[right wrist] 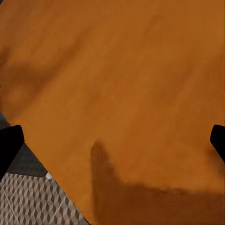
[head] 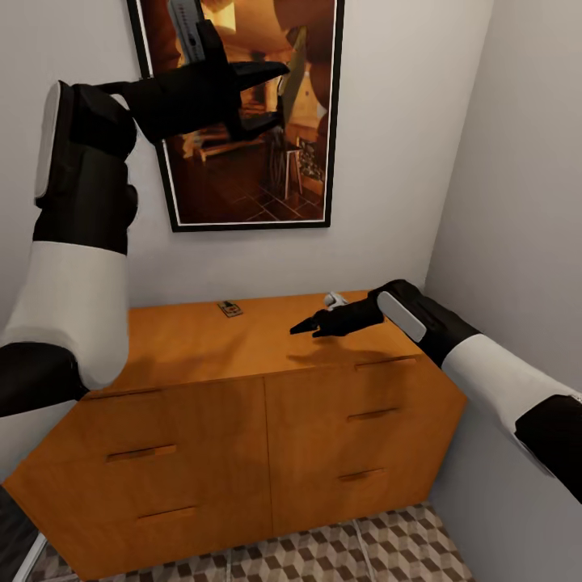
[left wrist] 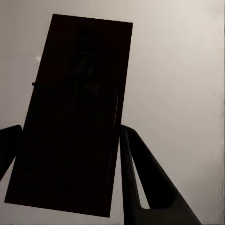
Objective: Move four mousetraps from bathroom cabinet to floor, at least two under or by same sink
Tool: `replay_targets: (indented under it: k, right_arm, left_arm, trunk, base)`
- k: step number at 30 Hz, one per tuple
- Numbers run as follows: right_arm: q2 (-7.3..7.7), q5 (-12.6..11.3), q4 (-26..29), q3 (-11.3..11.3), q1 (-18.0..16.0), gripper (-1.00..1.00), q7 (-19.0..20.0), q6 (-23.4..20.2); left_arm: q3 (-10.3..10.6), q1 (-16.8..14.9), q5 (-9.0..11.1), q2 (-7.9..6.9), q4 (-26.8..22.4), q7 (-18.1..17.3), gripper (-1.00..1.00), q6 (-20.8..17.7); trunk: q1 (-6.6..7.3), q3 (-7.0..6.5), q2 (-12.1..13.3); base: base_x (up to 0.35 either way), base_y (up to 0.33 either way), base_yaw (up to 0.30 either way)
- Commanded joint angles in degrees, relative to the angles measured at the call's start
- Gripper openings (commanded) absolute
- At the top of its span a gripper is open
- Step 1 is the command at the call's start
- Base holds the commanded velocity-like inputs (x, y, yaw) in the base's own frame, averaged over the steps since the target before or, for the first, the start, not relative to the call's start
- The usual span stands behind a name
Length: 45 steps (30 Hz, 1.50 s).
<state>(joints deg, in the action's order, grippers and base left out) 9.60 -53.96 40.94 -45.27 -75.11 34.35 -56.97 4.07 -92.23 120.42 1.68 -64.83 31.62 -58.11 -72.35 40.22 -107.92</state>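
Note:
My left gripper (head: 267,97) is raised high in front of the framed picture on the wall. In the left wrist view a dark flat mousetrap (left wrist: 75,122) with thin wire parts sits between its fingers, so the left gripper (left wrist: 70,133) is shut on it. Another mousetrap (head: 229,308) lies on top of the orange-brown cabinet (head: 242,404), near the back wall. My right gripper (head: 303,327) hovers just above the cabinet top, to the right of that trap, open with nothing between its fingers (right wrist: 9,150). The cabinet top (right wrist: 122,84) lies below it. All the drawers look closed.
A large framed picture (head: 242,178) hangs on the wall above the cabinet. A grey side wall (head: 525,202) stands close on the right. The cube-patterned bathroom floor (head: 364,550) runs along the cabinet's foot, and a patch of the floor (right wrist: 28,201) shows past the cabinet's edge.

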Motion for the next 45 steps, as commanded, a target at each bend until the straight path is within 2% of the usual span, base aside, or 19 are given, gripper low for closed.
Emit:
replay_targets:
  k: [1, 5, 7, 15, 21, 24, 27, 29, 31, 32, 33, 34, 36, 37, 39, 42, 45]
  right_arm:
    - [-0.25, 0.37, 0.03, -0.17, -0.09, 1.00, 0.33, 0.06]
    - [-2.57, 0.42, -0.01, 0.03, -0.12, 1.00, -0.04, 0.03]
    - [-3.06, 0.43, -0.08, 0.06, -0.12, 1.00, -0.10, 0.04]
    - [-3.59, 0.44, -0.24, 0.05, -0.13, 1.00, -0.26, 0.09]
    - [-3.79, 0.38, -0.20, 0.04, -0.12, 1.00, -2.51, 0.08]
    - [-4.49, 0.36, -0.17, 0.06, -0.13, 1.00, -4.35, 0.07]
    - [-6.15, 0.35, -0.22, 0.10, -0.13, 1.00, -6.52, 0.05]
    - [-7.47, 0.35, -0.24, 0.14, -0.17, 1.00, -8.91, 0.03]
    - [-9.97, 0.35, -0.29, 0.16, -0.22, 1.00, -14.28, 0.01]
    - [-10.67, 0.35, -0.28, 0.18, -0.23, 1.00, -16.06, -0.01]
    - [-12.02, 0.27, -0.27, 0.23, -0.26, 1.00, -19.93, -0.11]
    - [-12.68, 0.19, -0.25, 0.26, -0.29, 1.00, -22.00, -0.17]
    - [-15.15, -0.12, -0.08, 0.31, -0.49, 1.00, -30.32, -0.43]
    - [-15.76, -0.24, -0.06, 0.32, -0.58, 1.00, -32.23, -0.48]
    - [-17.86, -1.00, 0.06, 0.35, -1.13, 1.00, -38.70, -0.60]
    - [-18.94, -2.50, -0.05, 0.35, -2.55, 1.00, -43.68, -0.70]
    - [-19.53, -5.28, -0.15, 0.35, -4.73, 1.00, -50.40, -0.75]
  left_arm:
    - [-0.02, 0.00, 0.28, 0.05, -0.69, 0.62, -1.00, -0.18]
    - [0.21, 0.89, 0.75, 0.25, -2.80, 0.59, -1.00, -0.10]
    - [0.30, 1.42, 0.77, 0.35, -2.99, 0.54, -1.00, -0.06]
    - [0.27, 2.01, 0.86, 0.37, -4.62, 0.34, -1.00, 0.15]
    - [0.24, 2.06, 0.79, 0.33, -6.57, 0.37, -1.00, 0.18]
    - [0.19, 2.08, 0.83, 0.07, -6.88, 0.38, -1.00, 0.17]
    - [0.16, 2.10, 0.80, -0.24, -6.90, 0.48, -1.00, 0.18]
    - [0.16, 2.12, 0.79, -0.40, -6.91, 0.58, -1.00, 0.18]
    - [0.15, 2.14, 0.74, -0.80, -6.95, 0.67, -1.00, 0.15]
    - [0.17, 2.16, 0.73, -1.04, -6.95, 0.70, -1.00, 0.16]
    - [0.19, 2.18, 0.72, -1.64, -6.94, 0.74, -1.00, 0.17]
    - [0.20, 2.19, 0.71, -1.98, -6.93, 0.75, -1.00, 0.17]
    - [0.22, 2.38, 0.70, -3.26, -6.92, 0.79, -1.00, 0.18]
    - [0.23, 2.53, 0.68, -3.51, -6.92, 0.80, -1.00, 0.18]
    - [0.23, 3.05, 0.58, -4.09, -6.87, 0.81, -1.00, 0.18]
    - [0.24, 3.30, 0.54, -4.33, -6.84, 0.81, -1.00, 0.18]
    - [0.24, 3.41, 0.47, -4.44, -6.72, 0.86, -1.00, 0.19]
  trunk:
    - [0.00, 0.07, -0.02]
    - [0.00, 0.07, -0.02]
    - [0.00, 0.07, -0.02]
    - [0.00, 0.07, -0.02]
    - [0.00, 0.07, -0.02]
    - [0.00, 0.07, -0.02]
    - [0.00, 0.07, -0.02]
    - [0.00, 0.07, -0.02]
    - [0.00, 0.07, -0.02]
    - [0.00, 0.07, -0.02]
    - [0.00, 0.07, -0.02]
    - [0.00, 0.07, -0.02]
    - [0.00, 0.07, -0.02]
    - [0.00, 0.07, -0.02]
    - [0.00, 0.07, -0.02]
    - [0.00, 0.07, -0.02]
    - [0.00, 0.07, -0.02]
  base:
    - [0.000, 0.000, 0.000]
    - [0.000, 0.000, 0.000]
    - [0.000, 0.000, 0.000]
    - [0.000, 0.000, 0.000]
    - [0.000, 0.000, 0.000]
    - [0.000, 0.000, 0.000]
    - [0.000, 0.000, 0.000]
    - [0.005, 0.000, 0.000]
    - [0.088, 0.000, 0.000]
    - [0.158, 0.000, 0.000]
    - [0.222, 0.000, 0.000]
    - [0.245, 0.000, 0.000]
    - [0.276, 0.000, 0.000]
    - [0.266, 0.000, 0.000]
    - [0.169, 0.000, 0.000]
    - [0.076, 0.000, 0.000]
    - [0.025, 0.000, 0.000]
